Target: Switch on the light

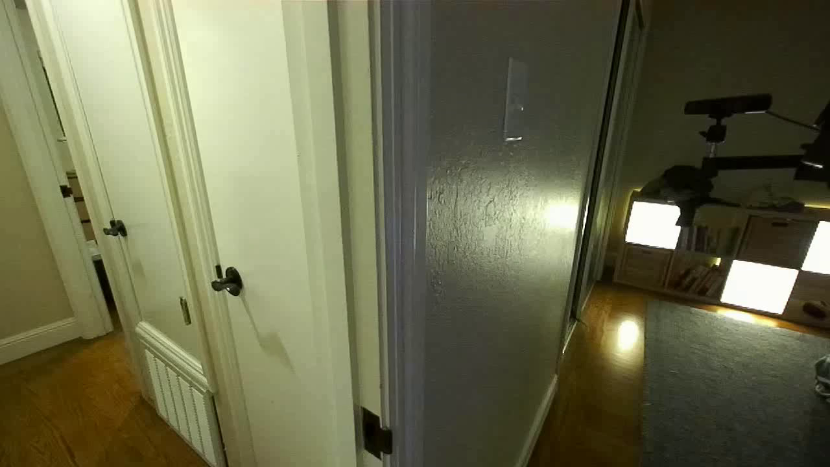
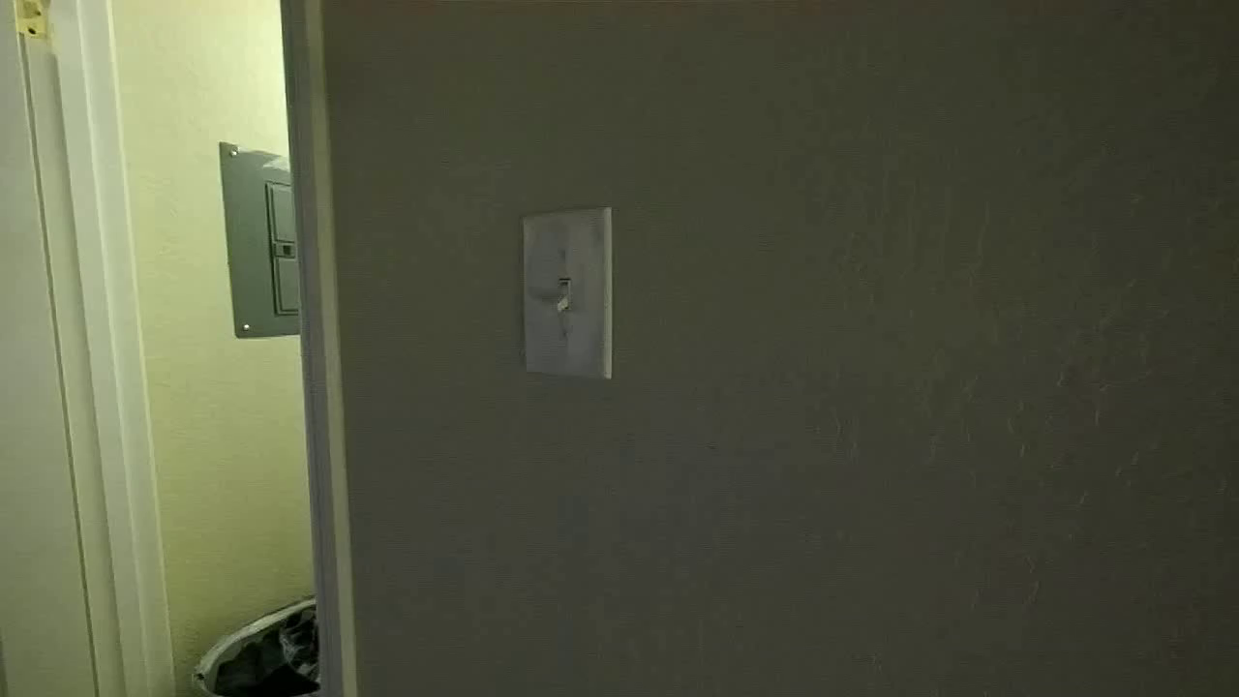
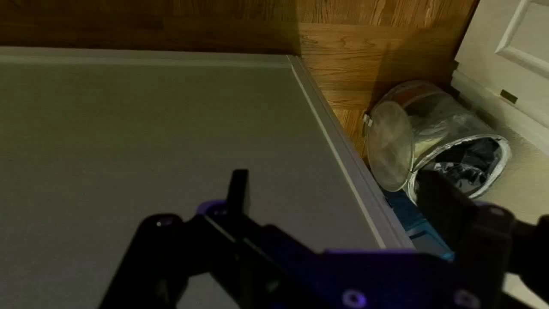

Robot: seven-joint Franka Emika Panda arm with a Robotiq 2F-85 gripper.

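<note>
The light's switch is a pale grey upright wall plate (image 2: 581,339) in an exterior view, with a small toggle (image 2: 563,295) at its middle. The toggle's pale tip sits low in its slot. The plate (image 1: 517,100) also shows at a steep angle on the dim wall in an exterior view. The lamp itself is out of view. My gripper (image 3: 334,186) shows only in the wrist view. Its two dark fingers are wide apart with nothing between them. The wall (image 3: 171,141) lies beyond the fingers. The switch plate is out of the wrist view.
A door frame edge (image 3: 343,146) borders the wall. A mesh hamper (image 3: 450,116) with dark contents stands past it. A grey panel (image 2: 261,242) hangs beyond the doorway. A camera on a stand (image 1: 727,105) and a shelf with glowing rectangles (image 1: 703,285) are farther back.
</note>
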